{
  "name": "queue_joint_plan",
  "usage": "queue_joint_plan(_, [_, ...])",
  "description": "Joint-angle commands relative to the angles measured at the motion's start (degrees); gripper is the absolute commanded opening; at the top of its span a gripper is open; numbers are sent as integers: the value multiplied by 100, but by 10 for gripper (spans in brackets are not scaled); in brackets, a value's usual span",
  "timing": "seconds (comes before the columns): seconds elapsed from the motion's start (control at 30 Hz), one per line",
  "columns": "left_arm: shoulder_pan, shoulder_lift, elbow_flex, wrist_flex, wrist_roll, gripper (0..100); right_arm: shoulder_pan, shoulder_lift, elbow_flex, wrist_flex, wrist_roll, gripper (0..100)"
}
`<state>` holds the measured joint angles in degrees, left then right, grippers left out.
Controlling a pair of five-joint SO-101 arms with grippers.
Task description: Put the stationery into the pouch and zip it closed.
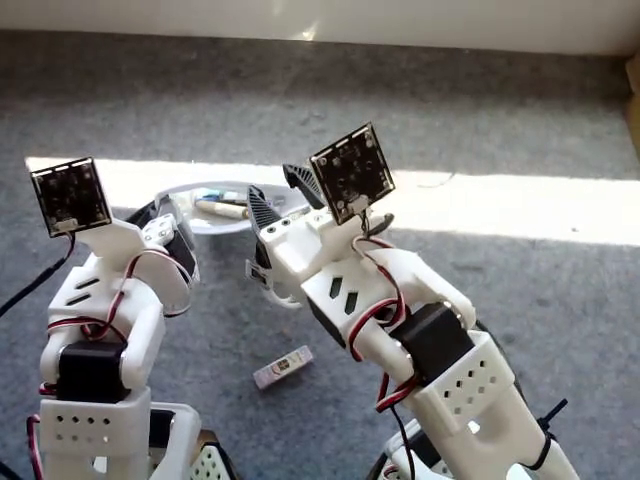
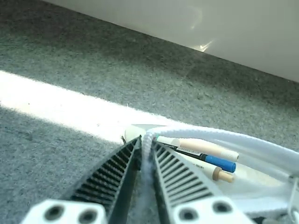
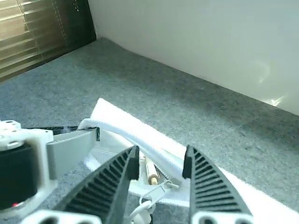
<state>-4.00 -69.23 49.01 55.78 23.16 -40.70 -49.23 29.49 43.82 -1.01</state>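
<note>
The left end effector (image 2: 145, 142) pinches the rim of the pouch (image 2: 243, 137), pens (image 2: 205, 147) inside, on grey carpet (image 2: 70, 60).

White pouch (image 2: 243, 139), grey carpet (image 2: 93, 60), blue-capped pen (image 2: 208, 159), black ribbed jaws

The carpet (image 1: 480, 120) is seen as rough grey pile. The pouch (image 2: 261, 140) is made of soft fabric. The left gripper (image 2: 145, 143) and right gripper (image 3: 161, 154) are formed of matt, ribbed black plastic.
</note>
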Motion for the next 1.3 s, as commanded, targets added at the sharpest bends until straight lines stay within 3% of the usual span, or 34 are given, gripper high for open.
queue_joint_plan(0.0, [-101, -136, -75, -141, -35, 7, -66, -110, -66, 22, 62, 149])
queue_joint_plan(0.2, [-154, -136, -75, -141, -35, 7, -57, -110, -110, 444, 62, 149])
queue_joint_plan(0.43, [-681, -180, -92, -149, 0, 7, -66, -110, -119, 1376, 53, 149])
queue_joint_plan(0.63, [-927, -145, -110, -167, 9, 7, -75, -110, -119, 2396, -809, 149])
queue_joint_plan(0.8, [-1068, -145, -110, -176, 9, 7, -84, -110, -84, 3222, -782, 151])
queue_joint_plan(1.03, [-1297, -145, -119, -176, 26, 7, -787, -101, 251, 3864, 835, 152])
queue_joint_plan(1.27, [-1824, -145, -224, -158, 281, 7, -1200, -57, 1297, 3222, 1459, 152])
